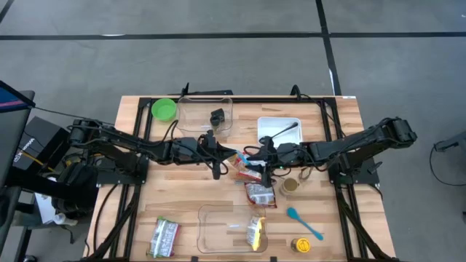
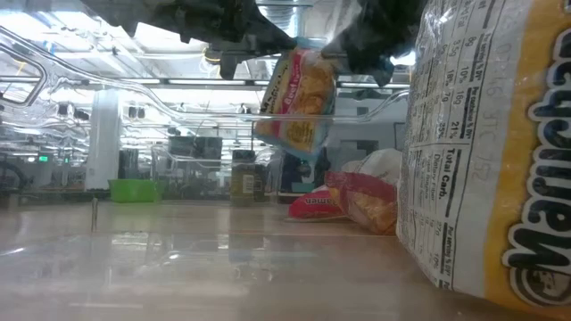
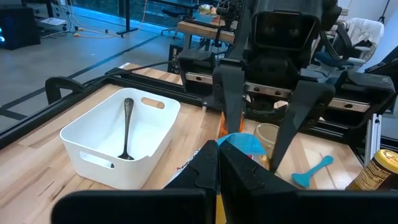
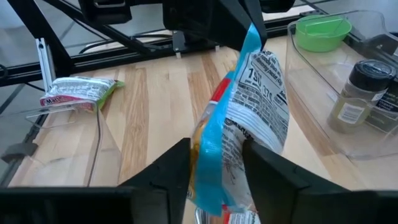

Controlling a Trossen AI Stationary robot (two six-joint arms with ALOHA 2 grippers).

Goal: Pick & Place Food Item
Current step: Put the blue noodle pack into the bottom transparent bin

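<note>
A blue, red and white noodle packet (image 1: 249,169) hangs in mid-air over the table's middle, between my two grippers. In the low view the packet (image 2: 299,102) is clear of the wood. My left gripper (image 1: 231,155) reaches in from the table's left and is shut on the packet's upper end. My right gripper (image 1: 256,157) comes from the table's right, its fingers on either side of the packet (image 4: 249,118). In the left wrist view only the packet's blue edge (image 3: 245,144) shows, above my own shut left gripper (image 3: 217,158). My left gripper pinches the packet's blue sealed top edge (image 4: 252,34) between its two fingers, coming about level from the table's left. The packet hangs below the fingers, clear of the table. My right gripper (image 4: 214,155) has the other end of the packet's blue top edge between its two fingers, one on each flat face. It comes from the table's right, slanting a little downward.
A red packet (image 1: 261,193) lies just nearer than the grippers, beside a small cup (image 1: 290,185). A clear tub (image 1: 218,240) at the near edge holds a yellow packet (image 1: 255,233). Also here: green-white packet (image 1: 164,236), white bin with spoon (image 1: 266,124), far clear tub (image 1: 191,116), green bowl (image 1: 164,109), teal spoon (image 1: 304,223).
</note>
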